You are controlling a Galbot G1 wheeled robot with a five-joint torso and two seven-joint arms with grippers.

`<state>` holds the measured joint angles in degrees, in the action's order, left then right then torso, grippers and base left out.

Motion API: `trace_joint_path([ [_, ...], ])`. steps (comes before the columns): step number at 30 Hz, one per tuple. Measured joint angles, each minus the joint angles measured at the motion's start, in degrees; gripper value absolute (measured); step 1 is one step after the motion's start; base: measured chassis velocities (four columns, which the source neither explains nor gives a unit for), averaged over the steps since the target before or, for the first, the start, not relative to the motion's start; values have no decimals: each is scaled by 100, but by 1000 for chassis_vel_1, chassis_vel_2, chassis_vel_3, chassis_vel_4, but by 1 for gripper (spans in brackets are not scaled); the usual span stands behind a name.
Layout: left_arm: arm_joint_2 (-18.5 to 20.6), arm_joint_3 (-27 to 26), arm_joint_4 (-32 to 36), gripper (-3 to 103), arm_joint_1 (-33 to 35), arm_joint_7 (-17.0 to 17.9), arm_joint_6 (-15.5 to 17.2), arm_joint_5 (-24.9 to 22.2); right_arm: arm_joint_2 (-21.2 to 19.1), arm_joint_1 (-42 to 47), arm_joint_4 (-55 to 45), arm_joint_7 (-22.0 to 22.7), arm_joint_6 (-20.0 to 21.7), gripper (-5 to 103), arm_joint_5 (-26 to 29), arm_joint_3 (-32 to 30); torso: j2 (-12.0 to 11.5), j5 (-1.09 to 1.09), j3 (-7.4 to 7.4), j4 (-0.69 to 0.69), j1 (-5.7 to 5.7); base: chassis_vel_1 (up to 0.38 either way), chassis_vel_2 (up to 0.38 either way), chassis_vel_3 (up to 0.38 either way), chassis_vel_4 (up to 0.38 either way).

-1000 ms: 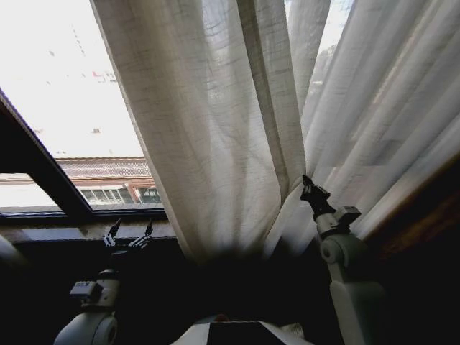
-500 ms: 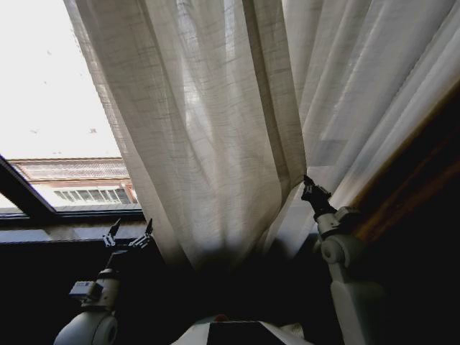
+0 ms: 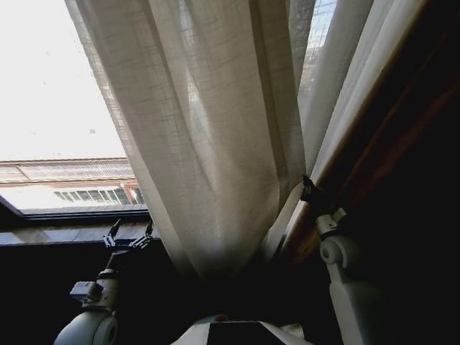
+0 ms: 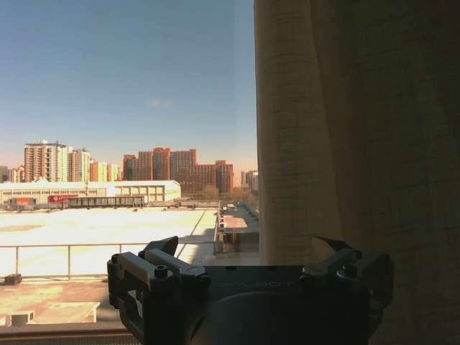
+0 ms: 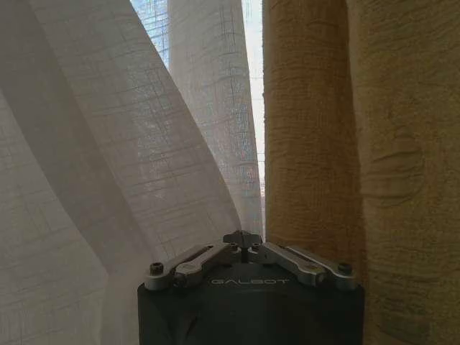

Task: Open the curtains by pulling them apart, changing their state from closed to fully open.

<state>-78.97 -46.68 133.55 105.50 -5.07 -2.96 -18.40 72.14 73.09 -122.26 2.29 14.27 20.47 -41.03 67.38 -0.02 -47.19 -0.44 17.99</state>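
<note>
Since half a second ago the head view has swung: the dark brown drape (image 3: 402, 136) now covers more of the right side, the dark diagonal window bar at lower left has nearly left the picture, and less of the far sheer panel shows. The camera moved; both grippers sit at nearly the same spots in the view as before.

Two sheer curtains (image 3: 215, 129) are visible: one broad pleated off-white panel hanging in the middle, and a second narrower panel (image 3: 338, 72) to its right, with a slim strip of sky between them. The broad panel gathers to a bunch at its lower end. In the right wrist view the sheer fabric (image 5: 108, 144) hangs beside a tan woven drape (image 5: 338, 144), the two parted by a thin bright slit.

Two grippers are present. The right gripper (image 3: 307, 185) is at the right edge of the broad panel, touching the fabric where it bunches; its fingertips (image 5: 243, 238) are pressed together, and whether fabric is pinched between them cannot be told. The left gripper (image 3: 130, 228) stands just left of the broad panel, before the window sill (image 3: 65, 233), its jaws spread and holding nothing. In the left wrist view the curtain edge (image 4: 345, 144) hangs right beside that gripper (image 4: 248, 248).
</note>
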Motion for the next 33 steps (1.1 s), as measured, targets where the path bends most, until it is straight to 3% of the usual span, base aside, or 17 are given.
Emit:
trace_joint_path([
  [17,-7,4,-28,100,-3,0,-16,0,5,39,63,-62,-35,-3,-30,-4,0,3,0,0,0,-19,-25,15,19],
  [20,-10,5,-34,100,-2,0,-19,-1,13,108,61,-148,-31,13,-44,-12,0,5,0,0,0,0,0,0,0],
  [22,-10,5,-35,100,-2,-1,-19,0,17,120,61,-148,-31,13,-45,-9,0,5,0,-1,0,0,0,0,0],
  [25,-11,5,-38,100,-2,-1,-20,0,20,142,65,-148,-32,29,-55,6,0,2,0,0,0,0,0,0,0],
  [27,-11,4,-38,100,-2,-1,-21,0,19,144,65,-148,-32,29,-58,12,0,2,0,0,0,0,0,0,0],
  [29,-21,6,-50,100,-3,-2,-23,0,12,146,69,-154,-32,45,-77,31,0,3,0,0,0,0,0,0,0],
  [33,-39,15,-71,100,-4,-4,-31,0,-2,201,76,-158,-24,56,-208,69,0,3,0,0,0,0,0,0,0],
])
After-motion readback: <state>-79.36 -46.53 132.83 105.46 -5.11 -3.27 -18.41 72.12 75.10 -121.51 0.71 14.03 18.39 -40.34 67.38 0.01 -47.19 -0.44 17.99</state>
